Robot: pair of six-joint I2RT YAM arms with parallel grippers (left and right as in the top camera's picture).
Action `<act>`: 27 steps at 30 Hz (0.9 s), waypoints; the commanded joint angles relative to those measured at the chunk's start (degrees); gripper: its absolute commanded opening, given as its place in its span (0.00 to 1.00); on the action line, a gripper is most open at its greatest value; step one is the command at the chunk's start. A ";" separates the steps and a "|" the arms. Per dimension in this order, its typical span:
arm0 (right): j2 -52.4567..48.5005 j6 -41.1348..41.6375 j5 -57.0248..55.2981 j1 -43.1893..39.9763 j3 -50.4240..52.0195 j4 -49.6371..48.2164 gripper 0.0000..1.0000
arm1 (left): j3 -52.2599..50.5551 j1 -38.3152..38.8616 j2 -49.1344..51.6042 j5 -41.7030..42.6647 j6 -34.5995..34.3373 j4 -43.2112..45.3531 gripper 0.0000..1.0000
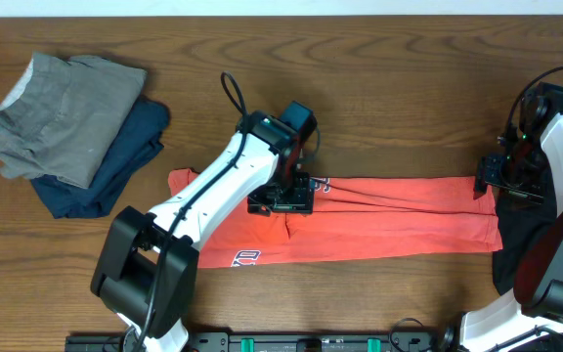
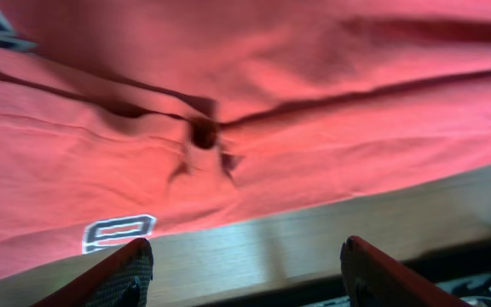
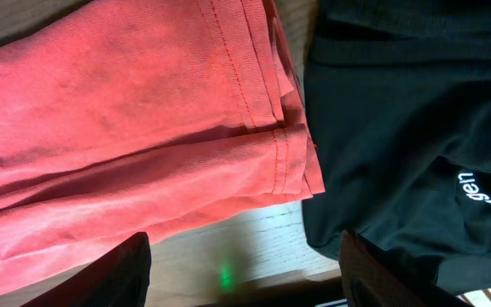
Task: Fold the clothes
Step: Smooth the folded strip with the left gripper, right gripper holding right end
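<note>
The coral-red T-shirt (image 1: 389,220) lies folded into a long band across the table's middle, white print (image 1: 245,258) at its front left. My left gripper (image 1: 281,202) hovers over the band's left-centre, open and holding nothing. In the left wrist view the gripper (image 2: 247,271) shows its red fingers (image 2: 122,275) standing wide apart over the shirt (image 2: 314,102), which has a small pinched pucker (image 2: 203,133). My right gripper (image 1: 483,181) is at the shirt's right end, open (image 3: 241,275) above the hem corner (image 3: 288,153). A black garment (image 3: 399,128) with a white logo (image 3: 477,191) lies beside it.
A pile of grey cloth (image 1: 62,112) on a navy garment (image 1: 115,161) sits at the back left. The black garment (image 1: 516,244) reaches the table's front right, by the right arm's base. Bare wood (image 1: 379,88) lies behind the shirt.
</note>
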State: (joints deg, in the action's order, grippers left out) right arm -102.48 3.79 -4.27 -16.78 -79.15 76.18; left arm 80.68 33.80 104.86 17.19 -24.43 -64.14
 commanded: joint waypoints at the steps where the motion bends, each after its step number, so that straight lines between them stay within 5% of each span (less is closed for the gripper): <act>1: 0.57 -0.68 0.26 -0.09 0.22 0.02 0.69 | -0.48 -2.56 0.35 -4.66 -0.28 -1.36 0.72; 12: 0.55 -7.28 0.28 -0.37 5.31 -7.02 0.72 | -0.48 -12.96 0.35 -8.90 0.35 -5.68 0.72; 27: 0.44 -10.08 -0.39 -3.48 17.59 -20.81 0.72 | -0.50 -13.38 0.35 -8.87 0.76 -6.12 0.72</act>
State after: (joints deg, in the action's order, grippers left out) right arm -102.48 -5.19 -4.49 -19.05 -62.19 55.83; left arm 80.68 20.47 104.86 8.97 -24.16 -69.97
